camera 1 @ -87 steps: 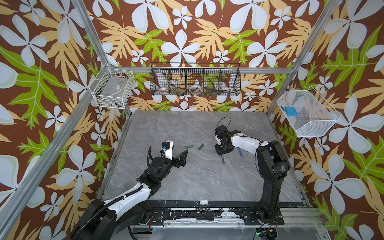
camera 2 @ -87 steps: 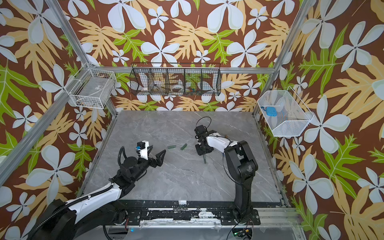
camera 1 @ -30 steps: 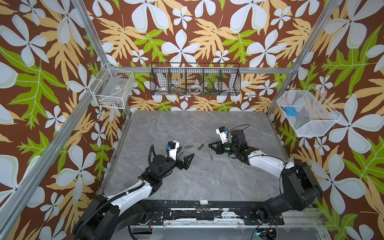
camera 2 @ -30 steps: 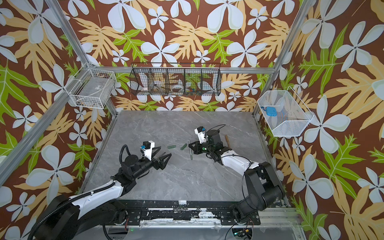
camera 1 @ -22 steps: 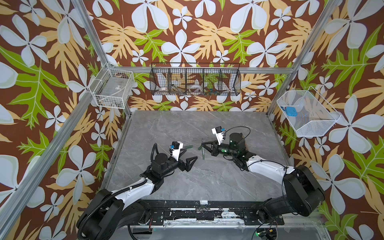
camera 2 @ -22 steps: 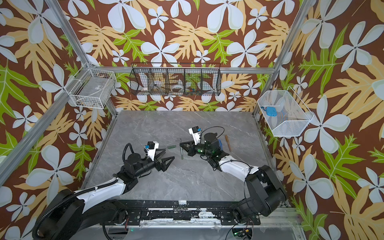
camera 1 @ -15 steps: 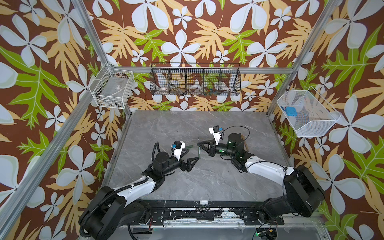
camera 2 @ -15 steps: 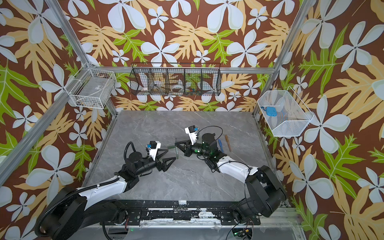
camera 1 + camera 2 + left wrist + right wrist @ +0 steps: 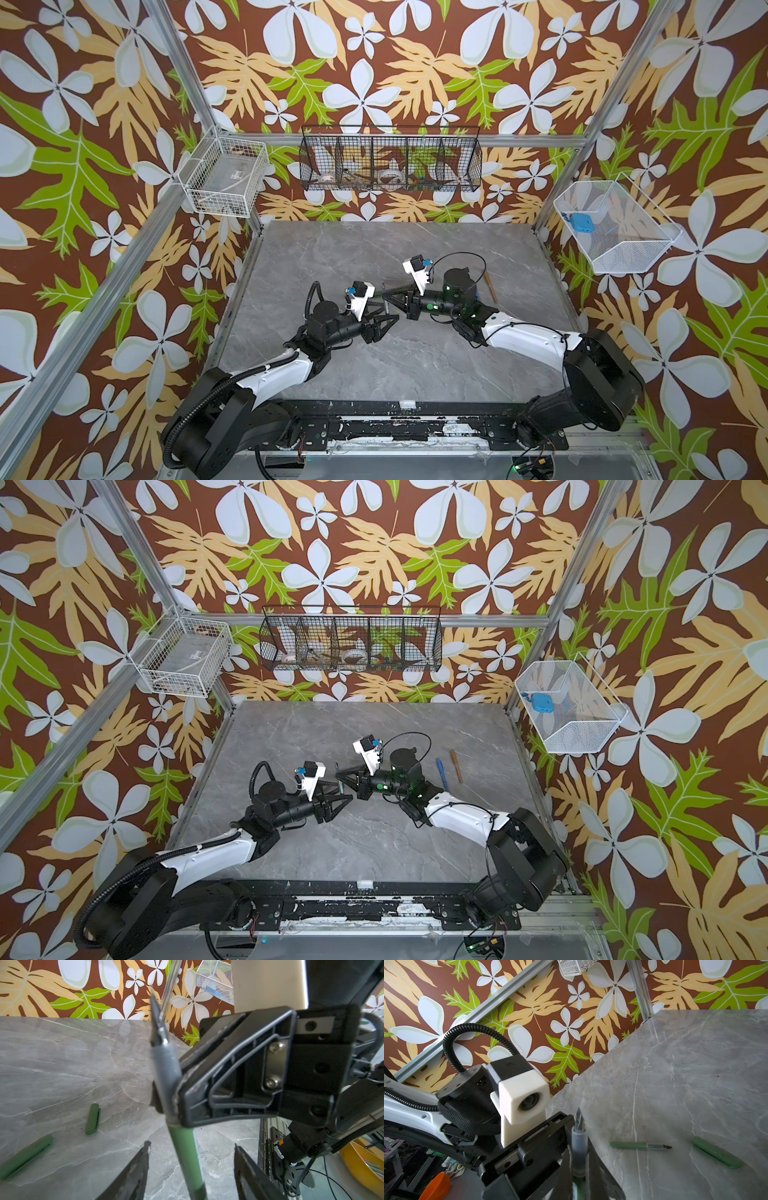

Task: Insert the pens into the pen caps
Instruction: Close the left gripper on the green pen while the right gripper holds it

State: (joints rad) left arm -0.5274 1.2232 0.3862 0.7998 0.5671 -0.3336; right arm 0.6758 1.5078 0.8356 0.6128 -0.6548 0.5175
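- The cell has walls papered in brown with white flowers and green leaves, and I work on a grey marble table (image 9: 374, 249).
- In both top views my two arms meet above the middle of the table, tip against tip.
- My right gripper (image 9: 385, 296) is closed on a green pen (image 9: 166, 1076). Its fingers clamp the grey front part, and the dark tip stands free beyond them.
- My left gripper (image 9: 192, 1144) is open. The green barrel of this pen passes between its two fingers (image 9: 135, 1167) with a gap on each side, so I see no contact.
- In the left wrist view a green cap (image 9: 92, 1119) lies flat on the table, and another green cap (image 9: 25, 1156), blurred, lies apart from it.
- In the right wrist view a second green pen (image 9: 629, 1145) lies flat with its tip bare. One green cap is near it but not touching.
- In a top view the blue pen (image 9: 441, 773) and the orange-brown pen (image 9: 456, 765) lie side by side, apart, behind my right arm.
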